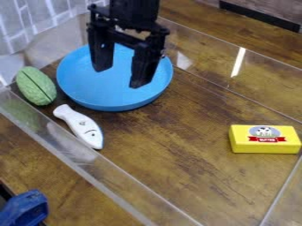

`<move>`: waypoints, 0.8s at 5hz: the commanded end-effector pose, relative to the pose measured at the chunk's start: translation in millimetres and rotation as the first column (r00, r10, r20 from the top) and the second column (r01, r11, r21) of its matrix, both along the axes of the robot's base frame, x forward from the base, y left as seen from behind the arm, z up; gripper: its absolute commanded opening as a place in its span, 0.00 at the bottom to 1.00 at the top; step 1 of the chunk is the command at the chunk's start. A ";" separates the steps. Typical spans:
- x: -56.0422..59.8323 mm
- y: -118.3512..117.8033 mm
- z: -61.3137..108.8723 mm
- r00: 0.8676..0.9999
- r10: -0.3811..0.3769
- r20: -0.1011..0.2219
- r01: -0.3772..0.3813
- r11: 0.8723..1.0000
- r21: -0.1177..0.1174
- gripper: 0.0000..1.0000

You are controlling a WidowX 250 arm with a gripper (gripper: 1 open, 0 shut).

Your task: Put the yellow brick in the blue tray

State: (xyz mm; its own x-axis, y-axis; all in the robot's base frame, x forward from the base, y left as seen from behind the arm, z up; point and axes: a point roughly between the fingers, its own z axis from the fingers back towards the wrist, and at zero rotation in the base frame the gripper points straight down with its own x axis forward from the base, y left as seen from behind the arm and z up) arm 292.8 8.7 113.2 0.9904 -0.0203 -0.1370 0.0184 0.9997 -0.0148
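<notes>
The yellow brick (266, 138) lies flat on the wooden table at the right, its white oval label with red marks facing up. Far to its left sits the blue tray (83, 95), a round shallow plate with a raised rim. My gripper (122, 64) hangs over the tray, pointing down, its two black fingers (104, 51) spread wide apart. It is open and nothing is between the fingers. The fingers hide part of the tray's inside.
A green ribbed oval toy (34, 86) lies left of the tray. A white fish-shaped toy (79, 125) lies in front of it. A blue object (21, 210) shows at the bottom left corner. Clear panels stand on the wooden table (177, 177).
</notes>
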 end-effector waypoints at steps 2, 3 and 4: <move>7.6 -17.0 9.3 0.979 -0.196 0.050 0.196 0.981 -0.005 1.00; 8.8 -20.7 4.0 0.975 -0.220 0.042 0.220 0.975 -0.011 1.00; 9.0 -23.3 -1.1 0.971 -0.237 0.033 0.237 0.971 -0.016 1.00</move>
